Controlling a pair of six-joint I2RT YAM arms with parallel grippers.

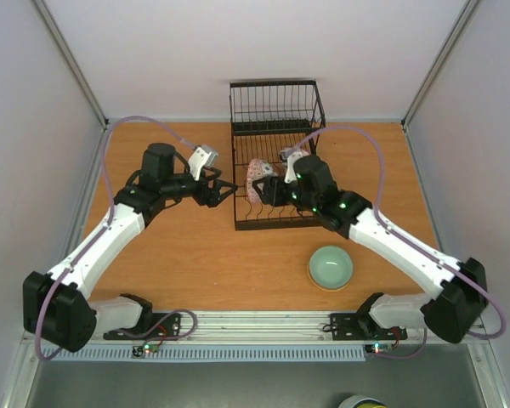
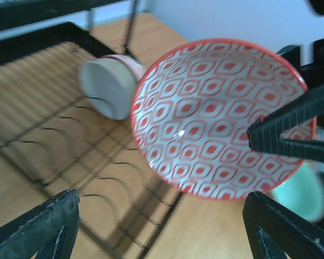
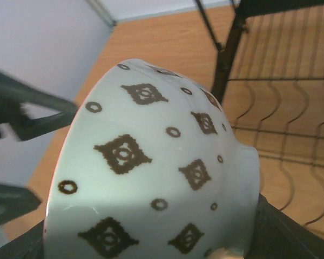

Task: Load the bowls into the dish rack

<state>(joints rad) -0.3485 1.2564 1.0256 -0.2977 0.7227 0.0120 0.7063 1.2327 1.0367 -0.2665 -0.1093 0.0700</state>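
Note:
The black wire dish rack (image 1: 276,127) stands at the back middle. My right gripper (image 1: 269,190) is shut on the rim of a red-patterned bowl (image 1: 258,178) and holds it tilted on edge over the rack's front dividers. The left wrist view shows its red-and-white inside (image 2: 216,116). The right wrist view shows its white outside with dark diamonds (image 3: 151,172). A cream bowl (image 2: 109,86) lies on its side in the rack behind it. A pale green bowl (image 1: 331,267) sits on the table. My left gripper (image 1: 228,192) is open and empty, just left of the rack.
The rack's curved dividers (image 2: 92,162) lie below the held bowl, and its taller basket section (image 1: 276,102) is at the back. Grey walls close the table on the left, right and back. The green bowl also shows in the left wrist view (image 2: 297,194).

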